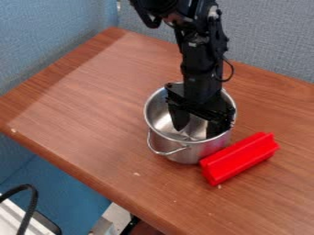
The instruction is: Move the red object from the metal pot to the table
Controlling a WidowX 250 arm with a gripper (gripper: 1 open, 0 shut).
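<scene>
Wood-grain table (73,87), blue wall behind. Item: steel pot (185,133), upright at centre. Item: my gripper (194,114), pointing down into the pot, jaws spread wide, nothing held. Item: red block (240,158), lying on the table just right of the pot.

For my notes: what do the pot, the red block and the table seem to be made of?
Metal pot: polished steel, by its mirror-like reflections.
Red object: probably plastic; uniform bright colour, smooth faces.
Table: wood or wood-look laminate; reddish-brown grain, slight sheen.
</scene>
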